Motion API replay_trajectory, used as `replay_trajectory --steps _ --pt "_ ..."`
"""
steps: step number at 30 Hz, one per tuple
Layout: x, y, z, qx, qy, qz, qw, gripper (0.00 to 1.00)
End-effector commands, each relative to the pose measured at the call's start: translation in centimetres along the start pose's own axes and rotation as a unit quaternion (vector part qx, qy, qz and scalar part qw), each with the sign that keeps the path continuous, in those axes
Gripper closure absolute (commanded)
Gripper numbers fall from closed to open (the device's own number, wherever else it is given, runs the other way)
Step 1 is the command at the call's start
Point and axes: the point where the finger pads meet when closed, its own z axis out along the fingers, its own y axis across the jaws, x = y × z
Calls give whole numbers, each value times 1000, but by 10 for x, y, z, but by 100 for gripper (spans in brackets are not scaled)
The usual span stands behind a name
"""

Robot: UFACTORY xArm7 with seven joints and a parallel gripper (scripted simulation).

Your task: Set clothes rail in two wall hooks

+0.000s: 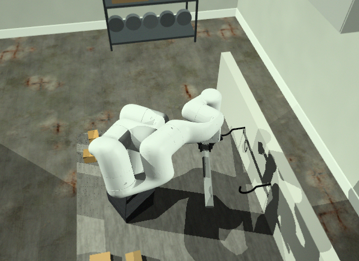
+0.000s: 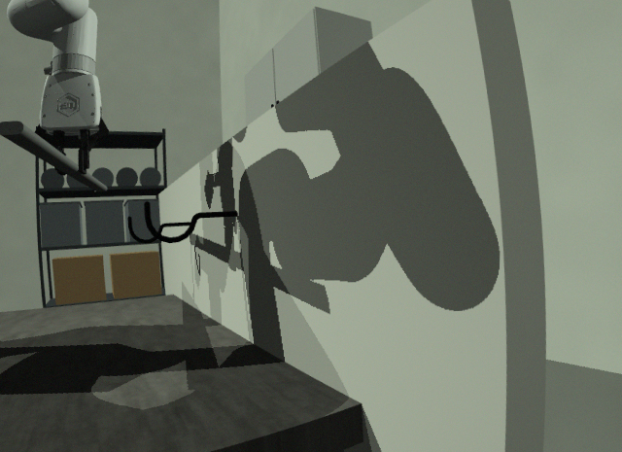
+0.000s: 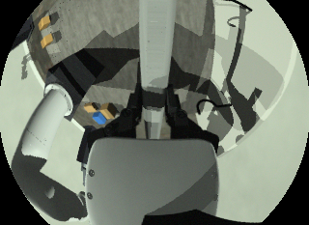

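Note:
My gripper is shut on the grey clothes rail near its middle and holds it in the air, roughly level and about parallel to the white wall panel. In the exterior view the rail runs under the gripper, higher than the hooks and to their left. Two black wall hooks stick out of the panel to the right of the rail; both are empty. In the wrist view the rail runs straight away from the fingers, with the hooks off to the right.
A dark shelf rack with boxes and round weights stands at the far wall. Small tan boxes lie on the floor left of my base, and others near the front edge. The room wall runs behind the panel.

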Motion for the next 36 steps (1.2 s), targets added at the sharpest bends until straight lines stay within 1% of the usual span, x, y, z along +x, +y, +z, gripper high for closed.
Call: replay_trajectory --steps 1,36 --pt "0 1 -1 -1 0 -4 1000 100" --pt "0 1 -1 -1 0 -82 997 100"
